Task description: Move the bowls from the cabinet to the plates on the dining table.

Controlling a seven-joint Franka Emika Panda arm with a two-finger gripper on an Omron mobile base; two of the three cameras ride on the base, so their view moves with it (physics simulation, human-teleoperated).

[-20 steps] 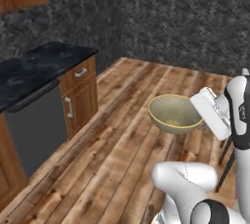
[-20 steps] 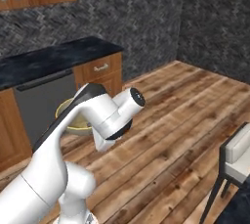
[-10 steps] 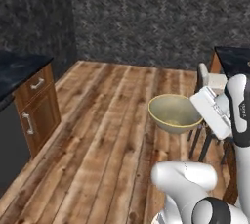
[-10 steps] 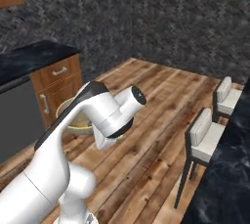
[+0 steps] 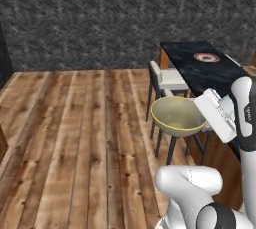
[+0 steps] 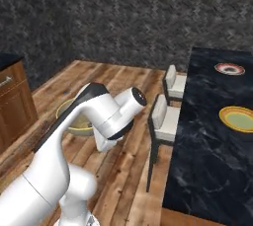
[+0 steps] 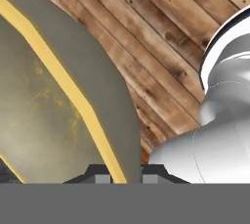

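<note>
Carrying a deep round yellowish-tan glazed bowl [image 5: 178, 116] over the plank floor [image 5: 75, 138], the white arm's fingers [image 7: 118, 174] pinch the bowl's rim, one tip on the inside of the wall and one on the outside, as the hand view shows with the yellow lip running down between them. The bowl hangs in the air directly ahead of the fingers, its mouth tipped somewhat toward the left base camera, with nothing inside it that can be made out.

Beyond and to the side of the fingers stands the black white-veined marble bench [image 6: 212, 136] over orange-brown wood panels, with two pale-seated chairs [image 6: 165, 121] drawn up along its near edge. On its top lie two flat round plates: a yellow-orange one [image 6: 238, 118] nearer the fingers and a second, darker-rimmed one [image 6: 229, 68] farther off. Both plates appear bare, so no bowl seems to have been delivered yet.

By the look of it, the task is at its carrying stage for this bowl: it is out of the cupboard and in the grip, but well apart from either plate. Left to do are reaching the bench, setting this bowl on a plate, and fetching whatever other bowls there are; how many cannot be told from here.
</note>
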